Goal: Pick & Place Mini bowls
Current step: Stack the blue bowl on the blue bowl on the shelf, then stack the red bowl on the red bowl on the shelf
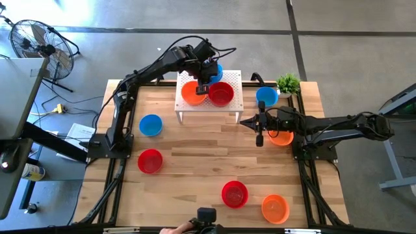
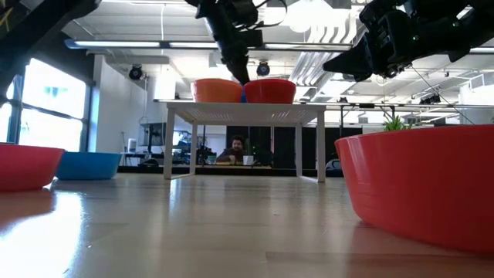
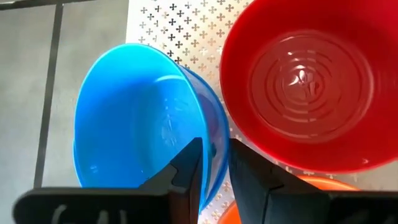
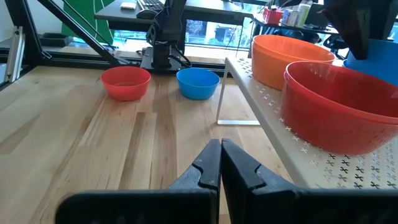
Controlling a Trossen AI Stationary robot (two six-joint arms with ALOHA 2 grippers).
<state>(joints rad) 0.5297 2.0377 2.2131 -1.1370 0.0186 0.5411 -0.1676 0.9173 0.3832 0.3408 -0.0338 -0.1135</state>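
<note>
Over the white perforated stand [image 1: 209, 104] at the desk's [image 1: 195, 162] far edge, the left claw [image 3: 214, 163] straddles the rim of a blue bowl [image 3: 140, 124] with part-open fingers, next to a red bowl [image 3: 305, 81] and an orange bowl [image 1: 192, 93] on the stand. Beside the stand, the right claw [image 4: 220, 163] hovers with fingers pressed together and empty, above an orange bowl [image 1: 281, 136]. Other bowls lie scattered on the desk: blue [image 1: 151, 125], red [image 1: 150, 160], red [image 1: 234, 193], orange [image 1: 275, 208] and blue [image 1: 266, 95].

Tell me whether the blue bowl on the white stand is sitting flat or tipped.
Tipped. The blue bowl leans on its side on the stand, with the left gripper part open around its rim beside the upright red bowl.
</note>
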